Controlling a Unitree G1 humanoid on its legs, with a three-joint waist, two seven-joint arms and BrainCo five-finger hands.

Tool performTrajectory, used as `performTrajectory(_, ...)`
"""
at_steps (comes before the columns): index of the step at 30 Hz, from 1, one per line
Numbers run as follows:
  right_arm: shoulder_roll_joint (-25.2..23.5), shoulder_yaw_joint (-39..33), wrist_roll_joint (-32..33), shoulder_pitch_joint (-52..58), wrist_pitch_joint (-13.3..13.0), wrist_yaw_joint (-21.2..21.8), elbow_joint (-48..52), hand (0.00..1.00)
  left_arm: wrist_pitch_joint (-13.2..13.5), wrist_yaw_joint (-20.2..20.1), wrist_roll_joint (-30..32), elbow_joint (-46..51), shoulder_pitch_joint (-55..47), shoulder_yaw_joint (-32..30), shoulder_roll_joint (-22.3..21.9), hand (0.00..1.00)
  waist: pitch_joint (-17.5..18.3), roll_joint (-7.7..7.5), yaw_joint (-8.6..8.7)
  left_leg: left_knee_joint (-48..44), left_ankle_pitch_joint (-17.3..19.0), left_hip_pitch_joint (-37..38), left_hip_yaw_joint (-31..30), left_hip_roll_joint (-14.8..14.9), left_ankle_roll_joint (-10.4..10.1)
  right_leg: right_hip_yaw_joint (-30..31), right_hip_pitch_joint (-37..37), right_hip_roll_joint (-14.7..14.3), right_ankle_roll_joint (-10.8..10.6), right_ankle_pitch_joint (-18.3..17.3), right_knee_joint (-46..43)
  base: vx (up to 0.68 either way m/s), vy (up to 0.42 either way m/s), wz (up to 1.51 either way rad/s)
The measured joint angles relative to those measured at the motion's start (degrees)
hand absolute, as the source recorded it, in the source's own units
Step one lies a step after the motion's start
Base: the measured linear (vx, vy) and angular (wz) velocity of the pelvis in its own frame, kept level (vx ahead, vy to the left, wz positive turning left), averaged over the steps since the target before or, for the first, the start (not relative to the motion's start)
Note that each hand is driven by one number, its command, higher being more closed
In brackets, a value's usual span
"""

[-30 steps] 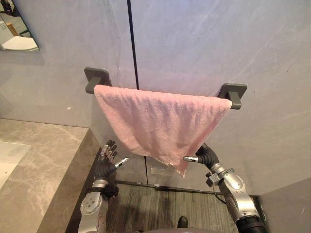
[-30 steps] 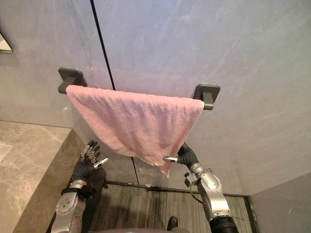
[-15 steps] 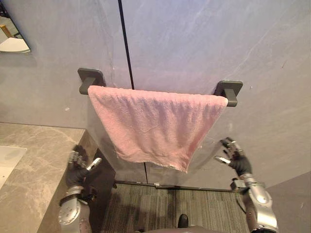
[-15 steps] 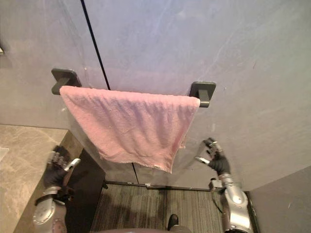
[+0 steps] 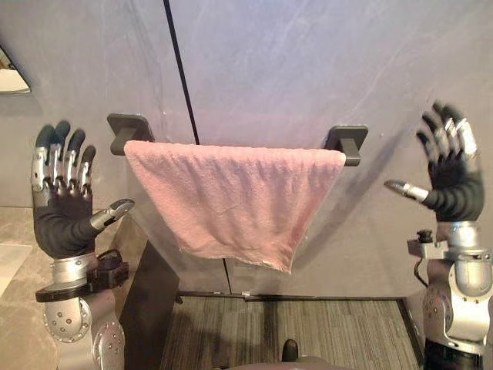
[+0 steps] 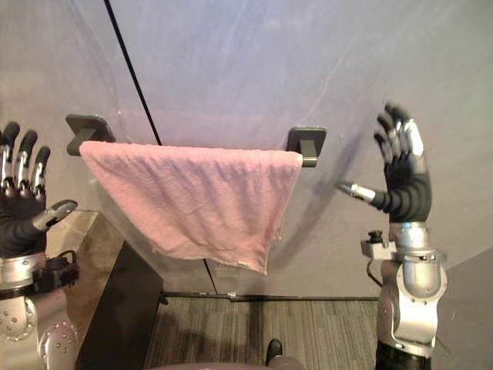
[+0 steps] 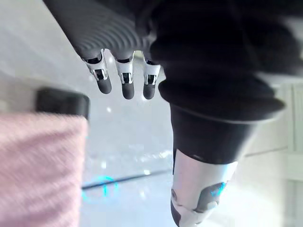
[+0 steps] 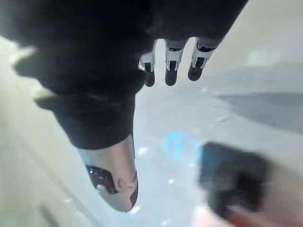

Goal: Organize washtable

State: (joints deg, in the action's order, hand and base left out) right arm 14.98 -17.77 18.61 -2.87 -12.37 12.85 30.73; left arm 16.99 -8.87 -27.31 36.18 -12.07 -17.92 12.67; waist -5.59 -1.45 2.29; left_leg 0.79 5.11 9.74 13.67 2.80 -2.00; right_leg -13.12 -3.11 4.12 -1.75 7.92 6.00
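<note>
A big grey wall [image 5: 308, 69] fills the back. A thin black line [image 5: 179, 69] runs down it.

A pink towel [image 5: 231, 200] hangs on the wall over a bar between two dark holders. It lies spread along the bar from one holder to the other. Its bottom edge is not level: it slants down to a point low on the right side. Nothing touches the towel.

Below is a grey striped floor [image 5: 308, 331]. On the left is a brown stone counter [image 6: 92, 247] with a dark side [image 5: 150, 308].

The left hand [image 5: 62, 220] is held up high on the left, above the counter and beside the towel's left end. Its fingers are straight and a little apart, the thumb sticks out toward the towel, and it holds nothing.

The right hand [image 5: 454, 181] is held up high on the right, well apart from the towel. Its fingers are straight and spread too, the thumb points toward the towel, and it holds nothing.

The left holder [image 5: 129, 127] sits just above the towel's left corner. The right holder [image 5: 347, 141] sits at the towel's right corner.

A small corner of a mirror [image 5: 9, 77] peeks in at the far left of the wall.
</note>
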Motion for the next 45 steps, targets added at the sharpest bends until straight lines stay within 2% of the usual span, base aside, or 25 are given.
performTrajectory(2,1.97,4.61,3.94,-2.44,-1.26,1.78,3.10,0.00,-0.03,-2.21,-2.59,2.85,0.71,4.00,3.51,0.00,0.09,0.15,0.00,-0.02,0.01,0.10,0.00,0.08,-0.01,-0.01,-0.24,-0.04,0.01,-0.01,0.00,-0.05,-0.005,0.00)
performTrajectory(6,5.63,15.11,9.66,-5.59,-1.16,5.31,3.75,0.00,-0.20,-6.26,-6.08,6.20,4.15,12.39,10.86,0.00,0.40,0.84,0.00,-0.06,0.00,0.58,0.13,0.06,-0.01,0.06,-0.68,-0.11,0.02,0.01,0.00,0.00,0.001,-0.01)
performTrajectory(8,7.17,21.30,13.30,-7.11,-0.53,7.80,3.75,0.00,-0.54,-8.90,-8.31,6.96,5.88,18.14,14.92,0.00,0.57,1.31,0.01,-0.04,0.00,0.86,0.39,0.04,-0.01,0.28,-0.86,-0.13,0.05,0.05,-0.02,-0.01,0.008,-0.04)
performTrajectory(10,8.13,24.64,14.81,-7.72,0.00,8.83,3.73,0.00,-0.94,-10.17,-9.41,6.94,6.65,21.58,16.82,0.00,0.57,1.31,0.02,-0.05,-0.01,0.91,0.42,0.05,0.00,0.32,-0.91,-0.16,0.09,0.09,-0.01,0.00,0.000,0.00)
performTrajectory(12,9.54,29.35,16.96,-8.85,1.50,11.02,3.69,0.00,-2.53,-12.58,-11.04,5.76,7.27,26.30,19.59,0.00,0.58,1.31,0.11,-0.10,-0.01,1.04,0.56,0.05,0.00,0.48,-1.00,-0.19,0.17,0.17,-0.01,-0.01,0.000,-0.02)
performTrajectory(14,10.48,32.36,18.05,-8.86,2.03,12.19,3.44,0.00,-3.51,-13.75,-11.90,3.93,7.45,28.70,20.75,0.00,0.58,1.31,0.10,-0.16,-0.01,1.04,0.58,0.05,0.00,0.50,-1.03,-0.19,0.18,0.20,-0.01,0.00,0.000,0.00)
performTrajectory(17,12.11,37.63,19.07,-8.89,4.49,14.63,0.57,0.00,-5.57,-15.13,-12.66,-0.06,7.51,32.46,22.16,0.00,0.60,1.26,0.08,-0.27,-0.01,1.03,0.67,0.05,0.00,0.63,-1.03,-0.20,0.21,0.26,0.00,0.00,0.000,0.00)
performTrajectory(23,13.99,40.81,19.75,-8.88,6.61,15.28,-5.95,0.00,-6.12,-16.00,-12.44,-6.93,6.80,34.05,22.20,0.00,0.60,1.26,0.02,-0.35,-0.01,0.90,0.75,0.09,-0.01,0.78,-0.84,-0.26,0.21,0.26,0.02,0.00,0.000,0.00)
performTrajectory(25,14.74,42.02,18.91,-8.83,7.70,15.99,-9.46,0.00,-7.18,-16.00,-11.69,-10.27,6.39,34.40,21.90,0.00,0.60,1.26,0.00,-0.35,0.00,0.69,0.76,0.09,-0.01,0.79,-0.62,-0.26,0.21,0.27,0.02,0.00,0.000,0.00)
performTrajectory(29,14.37,44.96,15.98,-8.42,9.60,17.36,-13.21,0.00,-8.78,-16.61,-7.56,-14.48,5.73,35.79,20.15,0.00,0.60,1.26,-0.03,-0.34,0.00,0.45,0.72,0.12,-0.01,0.75,-0.40,-0.29,0.21,0.27,0.02,0.00,0.000,0.00)
performTrajectory(32,13.05,45.71,13.12,-8.34,10.92,18.41,-17.36,0.00,-10.18,-17.28,-3.17,-19.16,5.24,35.78,16.85,0.00,0.62,1.23,-0.21,-0.57,0.00,-0.56,0.66,0.09,0.00,0.71,0.45,-0.23,0.21,0.38,0.01,0.00,0.000,0.00)
performTrajectory(36,10.80,45.72,9.28,-7.69,11.00,18.70,-21.67,0.00,-10.63,-17.12,1.14,-24.14,5.18,35.53,12.37,0.00,0.62,1.27,-0.47,-0.70,0.00,-0.97,0.49,0.14,0.00,0.49,0.68,-0.23,0.21,0.38,0.00,0.00,0.000,0.02)
performTrajectory(45,7.62,44.50,2.51,-5.16,10.53,18.81,-26.36,0.00,-11.12,-15.86,7.97,-29.15,4.07,31.69,6.52,0.00,0.73,1.47,-0.42,-0.69,-0.02,-1.97,0.27,0.15,0.01,0.25,1.55,-0.19,0.19,0.34,0.01,0.00,0.000,0.00)
